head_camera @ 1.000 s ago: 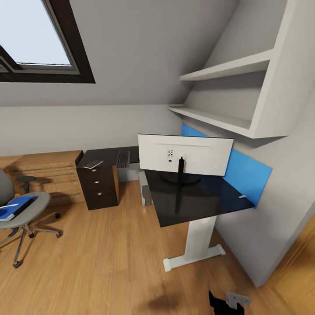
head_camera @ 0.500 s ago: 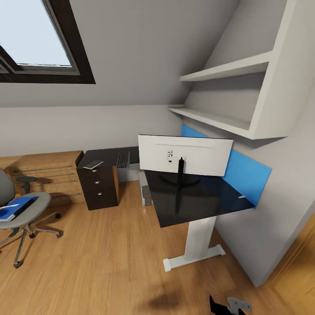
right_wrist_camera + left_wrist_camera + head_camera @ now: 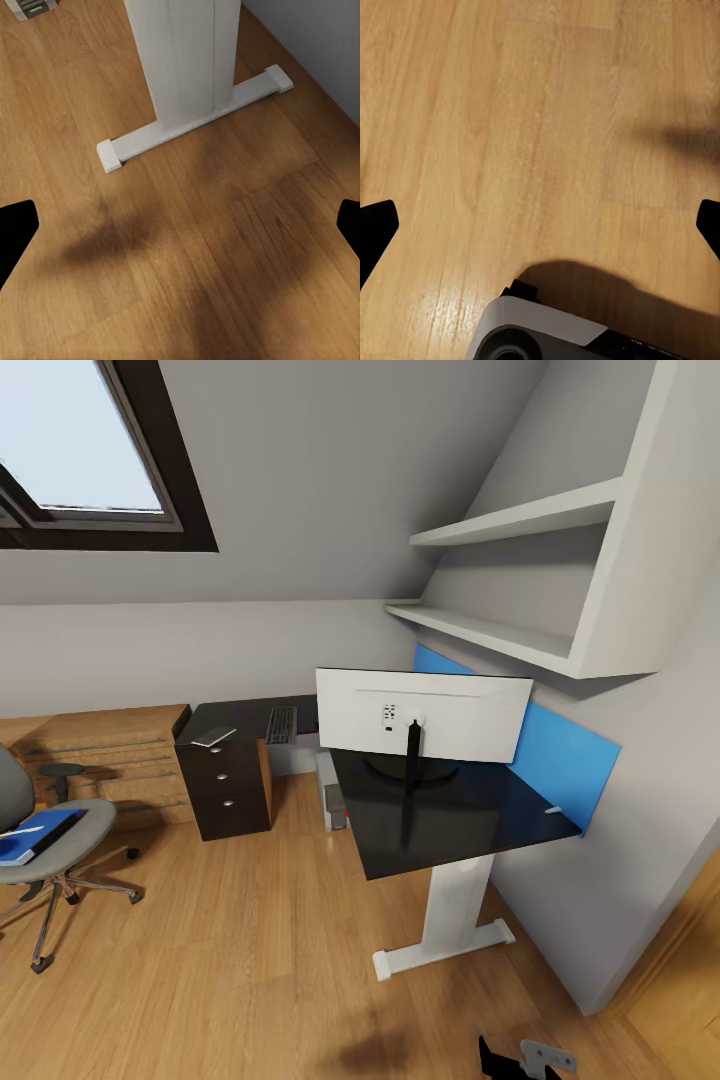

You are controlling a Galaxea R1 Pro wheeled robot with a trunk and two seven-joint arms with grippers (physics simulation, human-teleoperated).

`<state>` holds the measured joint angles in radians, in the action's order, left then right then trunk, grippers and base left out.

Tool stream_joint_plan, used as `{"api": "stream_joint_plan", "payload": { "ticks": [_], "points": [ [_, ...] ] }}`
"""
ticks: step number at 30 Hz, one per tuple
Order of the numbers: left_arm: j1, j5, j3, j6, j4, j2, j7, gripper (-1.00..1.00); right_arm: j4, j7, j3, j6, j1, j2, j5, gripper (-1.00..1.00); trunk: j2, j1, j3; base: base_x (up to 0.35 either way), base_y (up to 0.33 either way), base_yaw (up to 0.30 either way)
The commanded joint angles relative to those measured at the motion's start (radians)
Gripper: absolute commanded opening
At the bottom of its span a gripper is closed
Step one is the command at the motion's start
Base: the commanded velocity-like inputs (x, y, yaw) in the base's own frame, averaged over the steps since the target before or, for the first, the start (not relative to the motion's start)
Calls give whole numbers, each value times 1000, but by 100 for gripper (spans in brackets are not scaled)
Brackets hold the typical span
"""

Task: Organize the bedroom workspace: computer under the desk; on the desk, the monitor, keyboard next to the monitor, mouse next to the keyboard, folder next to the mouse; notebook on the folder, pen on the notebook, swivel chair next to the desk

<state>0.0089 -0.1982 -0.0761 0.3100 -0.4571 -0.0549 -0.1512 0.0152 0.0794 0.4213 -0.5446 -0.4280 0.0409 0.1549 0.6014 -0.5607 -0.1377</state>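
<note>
Monitor upright on glossy black table, white back to camera; keyboard on far wing; computer beneath; blue folder on swivel chair; both end effectors spread wide above wooden floor.

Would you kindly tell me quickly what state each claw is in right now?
Left claw: open, holding nothing, over bare floor.
Right claw: open, holding nothing, near the desk's white leg.

I see a glossy black desk, a warm wood-plank floor, and a grey cloth chair on chrome legs.
</note>
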Motion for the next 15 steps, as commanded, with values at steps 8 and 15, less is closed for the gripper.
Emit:
{"api": "stream_joint_plan", "payload": {
  "ticks": [8, 15],
  "points": [
    [0, -6, -3, 6, 2, 4, 1, 100, 2, 3, 10, -4, -1, 0, 8, 100, 1, 0, -1, 0, 0, 0],
    [0, -7, -4, 6, 3, 13, 1, 100, 2, 3, 10, -3, -1, 0, 8, 100, 1, 0, -1, 0, 0, 0]
  ]
}}
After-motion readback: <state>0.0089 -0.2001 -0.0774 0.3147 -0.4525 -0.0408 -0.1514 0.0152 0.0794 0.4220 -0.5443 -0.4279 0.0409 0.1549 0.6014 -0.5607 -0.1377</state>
